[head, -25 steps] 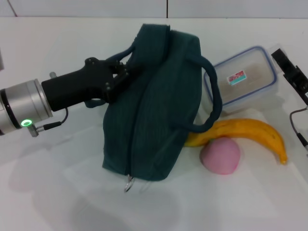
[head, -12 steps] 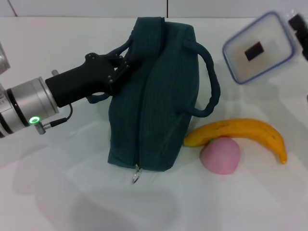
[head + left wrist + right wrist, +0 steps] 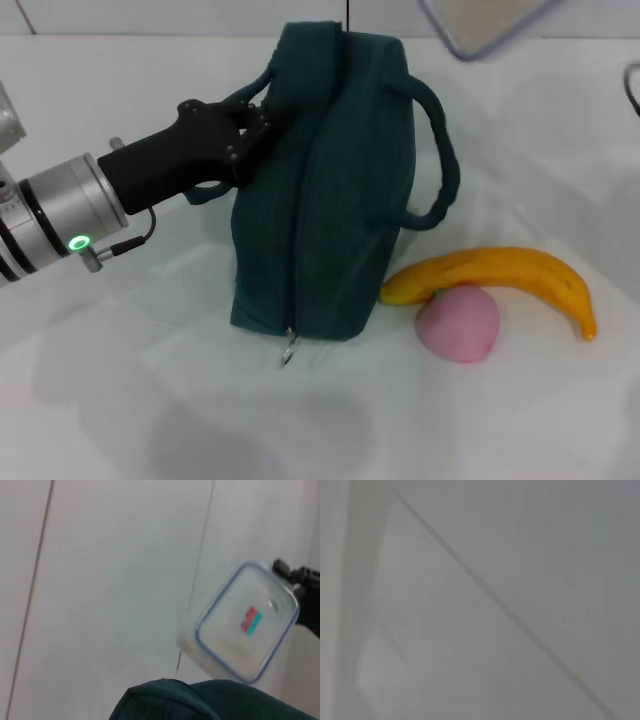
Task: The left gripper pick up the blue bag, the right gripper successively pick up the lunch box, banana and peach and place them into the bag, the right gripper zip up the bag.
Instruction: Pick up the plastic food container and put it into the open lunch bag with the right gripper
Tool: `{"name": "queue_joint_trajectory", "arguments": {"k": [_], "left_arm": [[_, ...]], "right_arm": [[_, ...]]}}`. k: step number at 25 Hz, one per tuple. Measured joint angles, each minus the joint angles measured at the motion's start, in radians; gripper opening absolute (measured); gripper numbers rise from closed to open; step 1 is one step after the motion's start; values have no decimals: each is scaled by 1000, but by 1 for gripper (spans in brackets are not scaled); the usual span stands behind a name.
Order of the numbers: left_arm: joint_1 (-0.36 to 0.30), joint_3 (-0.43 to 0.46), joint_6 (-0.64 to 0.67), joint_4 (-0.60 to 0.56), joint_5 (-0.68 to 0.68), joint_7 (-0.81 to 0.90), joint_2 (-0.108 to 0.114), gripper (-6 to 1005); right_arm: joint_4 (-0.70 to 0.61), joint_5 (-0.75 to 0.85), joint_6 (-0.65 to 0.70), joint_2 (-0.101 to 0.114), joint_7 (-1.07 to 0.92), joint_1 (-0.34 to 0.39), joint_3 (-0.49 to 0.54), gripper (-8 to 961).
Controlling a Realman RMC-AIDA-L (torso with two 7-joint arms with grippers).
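The dark blue bag [image 3: 330,200] stands on the white table [image 3: 150,400], with its zip pull [image 3: 290,350] hanging at the near lower edge. My left gripper [image 3: 245,140] is shut on the bag's left side. The clear lunch box with a blue rim [image 3: 480,18] is in the air at the top edge of the head view. In the left wrist view my right gripper [image 3: 296,587] is shut on the edge of the lunch box [image 3: 245,625], above the bag's top [image 3: 200,700]. The yellow banana [image 3: 500,275] and pink peach [image 3: 458,322] lie right of the bag.
A loose bag handle [image 3: 440,160] loops out on the bag's right side, toward the banana. A cable [image 3: 632,85] shows at the right edge. The right wrist view shows only a pale blurred surface.
The lunch box has risen from the table at the back right to the top edge of the head view. The bag has shifted slightly and stands more upright.
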State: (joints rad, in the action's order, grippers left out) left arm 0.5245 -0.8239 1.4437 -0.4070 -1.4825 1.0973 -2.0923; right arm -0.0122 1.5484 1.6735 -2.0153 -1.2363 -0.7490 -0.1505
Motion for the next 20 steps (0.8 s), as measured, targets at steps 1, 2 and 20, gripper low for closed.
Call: {"name": "queue_joint_trajectory", "arguments": {"k": [1, 2, 20], "left_arm": [[1, 0, -2, 7, 7, -9, 0, 42], [1, 0, -4, 11, 10, -15, 0, 42], [23, 3, -10, 24, 12, -19, 0, 43]], "right_arm": [[-8, -1, 4, 0, -28, -29, -15, 136], [-12, -1, 8, 0, -46, -51, -24, 137], [-15, 0, -76, -11, -91, -149, -221, 166]]}}
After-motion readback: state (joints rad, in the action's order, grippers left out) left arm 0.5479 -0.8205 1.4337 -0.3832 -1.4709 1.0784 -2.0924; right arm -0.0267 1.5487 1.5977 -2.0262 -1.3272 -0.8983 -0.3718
